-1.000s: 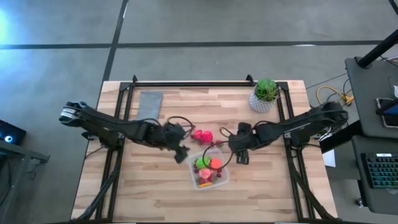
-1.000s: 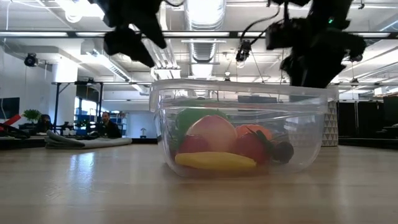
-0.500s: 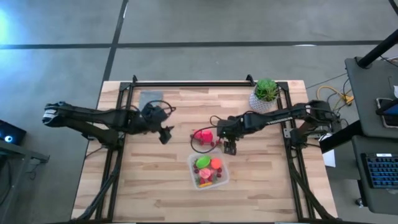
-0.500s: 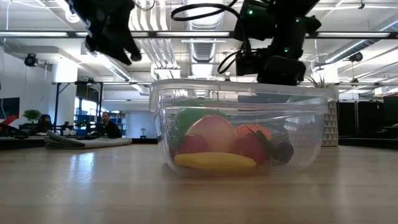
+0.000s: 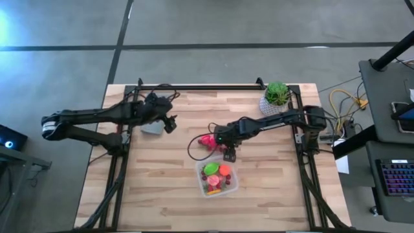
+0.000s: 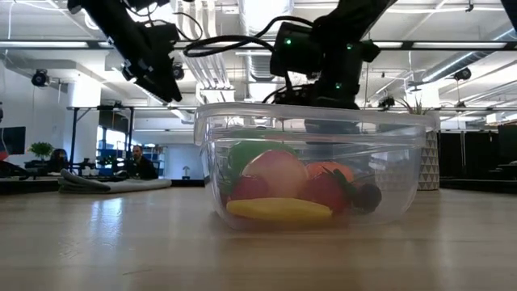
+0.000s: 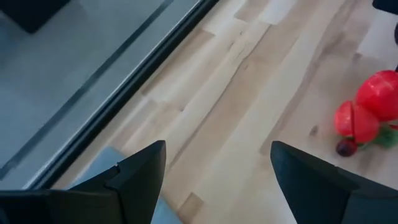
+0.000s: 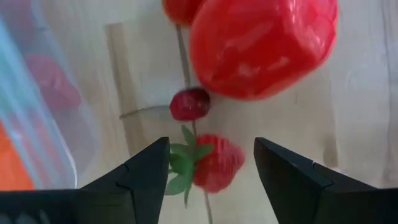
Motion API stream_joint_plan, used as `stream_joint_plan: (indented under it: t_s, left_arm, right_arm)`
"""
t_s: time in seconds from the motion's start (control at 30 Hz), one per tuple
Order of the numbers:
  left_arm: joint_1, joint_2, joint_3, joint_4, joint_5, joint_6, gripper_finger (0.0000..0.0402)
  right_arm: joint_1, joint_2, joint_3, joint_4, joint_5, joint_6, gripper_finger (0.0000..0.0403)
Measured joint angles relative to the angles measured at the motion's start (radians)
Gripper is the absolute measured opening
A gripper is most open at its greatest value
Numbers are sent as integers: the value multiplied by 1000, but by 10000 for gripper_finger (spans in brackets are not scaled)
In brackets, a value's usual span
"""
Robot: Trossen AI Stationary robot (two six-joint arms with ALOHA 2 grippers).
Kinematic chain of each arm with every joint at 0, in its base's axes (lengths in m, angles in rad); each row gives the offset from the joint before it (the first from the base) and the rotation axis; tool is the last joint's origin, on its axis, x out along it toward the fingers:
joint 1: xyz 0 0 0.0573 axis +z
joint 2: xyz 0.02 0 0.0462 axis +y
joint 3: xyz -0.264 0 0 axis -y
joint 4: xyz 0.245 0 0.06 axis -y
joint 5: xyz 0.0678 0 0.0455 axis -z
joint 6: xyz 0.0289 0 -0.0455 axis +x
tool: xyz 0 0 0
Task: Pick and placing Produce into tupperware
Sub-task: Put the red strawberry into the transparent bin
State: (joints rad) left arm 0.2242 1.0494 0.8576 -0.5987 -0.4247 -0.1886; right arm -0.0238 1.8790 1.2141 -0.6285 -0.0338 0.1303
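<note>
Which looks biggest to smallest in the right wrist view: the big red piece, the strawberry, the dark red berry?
1. big red piece
2. strawberry
3. dark red berry
Nearness to the camera may inflate the strawberry slightly.

A pale wood worktop [image 5: 162,194] stands on grey concrete floor [image 5: 213,26] crossed by dark lines. At right, a dark desk [image 5: 388,97] carries a keyboard [image 5: 396,178]. Ceiling ducts [image 6: 258,36] and striplights run overhead.

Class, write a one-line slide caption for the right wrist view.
Open right tool poised over a small strawberry on the wooden table, beside a large red fruit and the tupperware.
</note>
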Motion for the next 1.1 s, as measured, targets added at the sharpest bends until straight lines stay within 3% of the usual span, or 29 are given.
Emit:
stream_joint_plan:
  t_s: [0.37,0.9,1.1]
  left_arm:
    - [32,40,0,24,31,49,274]
    - [34,89,1,51,33,72,274]
    - [34,89,1,52,33,70,274]
  right_arm:
    - [-8,16,6,-48,-3,45,226]
    - [-41,20,-14,-39,-22,-21,225]
    - [-51,20,-14,-36,-26,-42,205]
